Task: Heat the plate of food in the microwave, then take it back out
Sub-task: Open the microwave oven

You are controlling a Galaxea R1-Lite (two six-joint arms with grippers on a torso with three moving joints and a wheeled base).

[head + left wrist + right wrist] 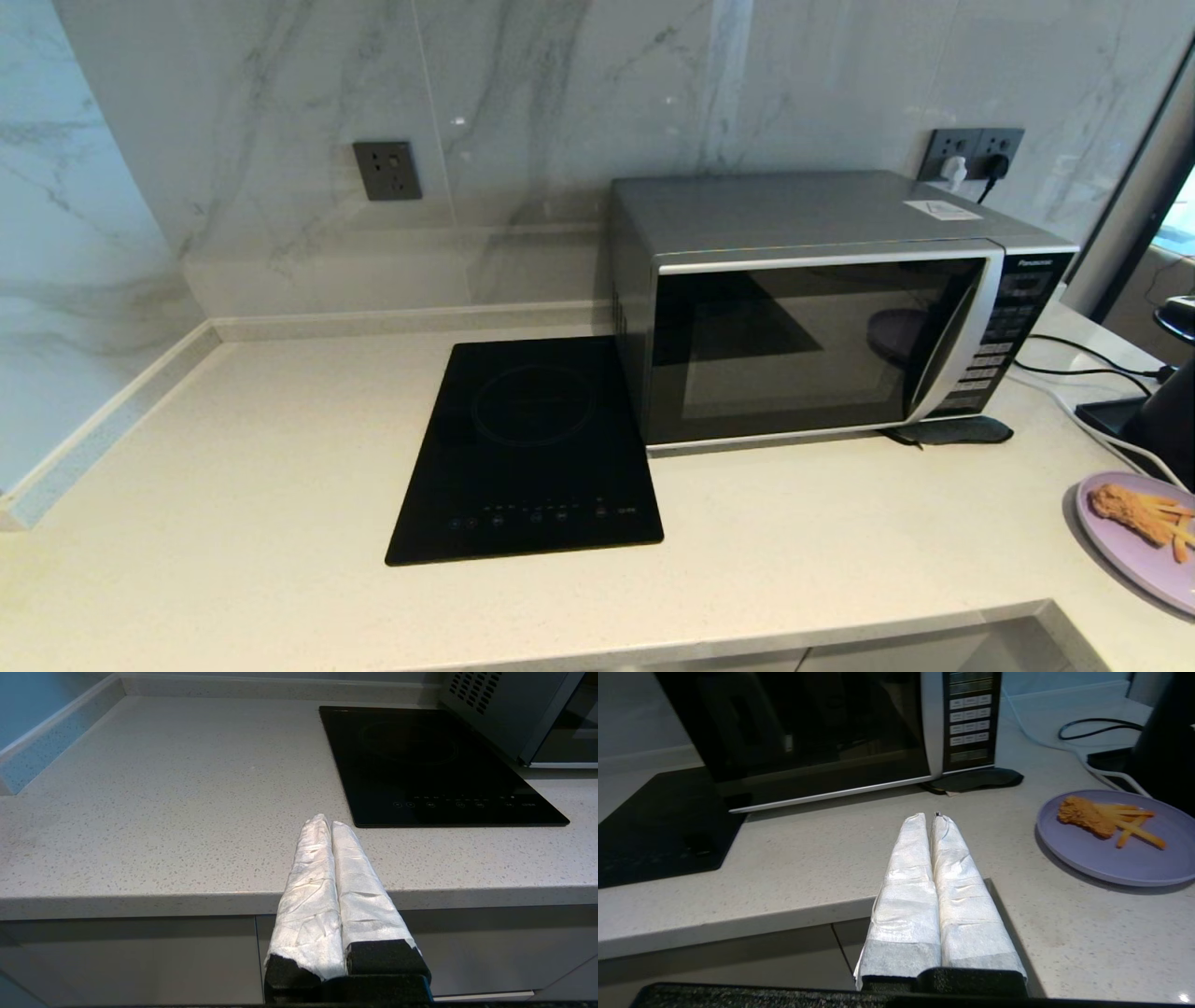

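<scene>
The silver-grey Panasonic microwave [822, 308] stands at the back right of the counter, its dark glass door closed. The lilac plate of food [1134, 551] lies at the counter's right edge, carrying a fried chicken piece [1085, 815] and a few fries. My right gripper [930, 817] hovers over the counter's front edge, shut and empty, left of the plate [1111, 858] and in front of the microwave [831, 728]. My left gripper [327, 822] is shut and empty over the front edge, left of the hob. Neither gripper shows in the head view.
A flat black induction hob [527, 448] lies left of the microwave. A dark flat pad [952, 431] sticks out under the microwave's right front corner. Cables [1092, 373] and a black appliance [1158, 420] crowd the far right. Wall sockets [971, 154] sit behind.
</scene>
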